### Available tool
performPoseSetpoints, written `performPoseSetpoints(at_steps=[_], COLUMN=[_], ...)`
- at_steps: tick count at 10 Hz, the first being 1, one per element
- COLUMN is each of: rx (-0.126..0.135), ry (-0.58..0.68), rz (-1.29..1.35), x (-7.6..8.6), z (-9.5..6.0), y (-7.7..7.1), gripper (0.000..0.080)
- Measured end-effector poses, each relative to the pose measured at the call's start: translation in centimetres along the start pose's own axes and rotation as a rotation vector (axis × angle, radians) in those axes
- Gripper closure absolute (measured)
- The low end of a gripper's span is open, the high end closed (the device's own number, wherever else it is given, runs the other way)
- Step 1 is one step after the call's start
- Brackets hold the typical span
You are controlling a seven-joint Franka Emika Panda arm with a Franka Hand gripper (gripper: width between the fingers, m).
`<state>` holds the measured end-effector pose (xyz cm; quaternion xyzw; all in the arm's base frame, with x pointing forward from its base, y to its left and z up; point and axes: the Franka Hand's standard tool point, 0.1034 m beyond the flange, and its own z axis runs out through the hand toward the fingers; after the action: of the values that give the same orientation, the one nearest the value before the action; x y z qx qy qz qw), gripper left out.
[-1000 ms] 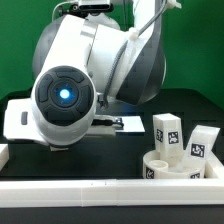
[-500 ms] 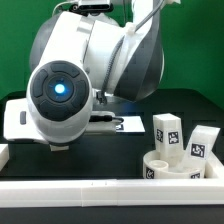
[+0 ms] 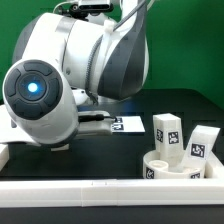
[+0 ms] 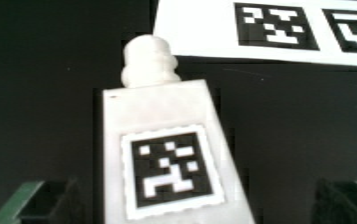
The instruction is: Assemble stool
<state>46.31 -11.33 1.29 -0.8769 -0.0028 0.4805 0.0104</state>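
From the exterior view's left, the arm (image 3: 70, 75) fills most of the scene and hides its own gripper. In the wrist view the gripper (image 4: 193, 205) stands with its 2 fingers (image 4: 33, 200) wide apart, and 1 leg (image 4: 162, 150) lies flat on the black worktop (image 4: 33, 70) between them, touched by neither. The marker board (image 4: 273, 30) lies just past the leg's peg. Toward the worktop's right corner, 2 legs (image 3: 166, 134) stand in the round seat's holes, one upright and one leaning to the right.
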Motion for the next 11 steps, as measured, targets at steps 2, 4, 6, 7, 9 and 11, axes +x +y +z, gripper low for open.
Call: performPoseSetpoints(at_steps=[2, 4, 6, 7, 9, 11], rx=[-0.006, -0.006, -0.008, -0.009, -0.032, -0.077], ry=[0.0, 0.002, 0.002, 0.002, 0.008, 0.026], rz=[0.003, 0.005, 0.005, 0.005, 0.004, 0.018], x=[0.1, 0.3, 0.3, 0.3, 0.0, -1.3], z=[0.0, 0.2, 0.2, 0.1, -1.0, -4.5], y=[-0.3, 0.0, 0.0, 0.0, 0.1, -0.1], gripper=[0.0202, 0.0384, 0.0462, 0.0462, 0.0462, 0.0462])
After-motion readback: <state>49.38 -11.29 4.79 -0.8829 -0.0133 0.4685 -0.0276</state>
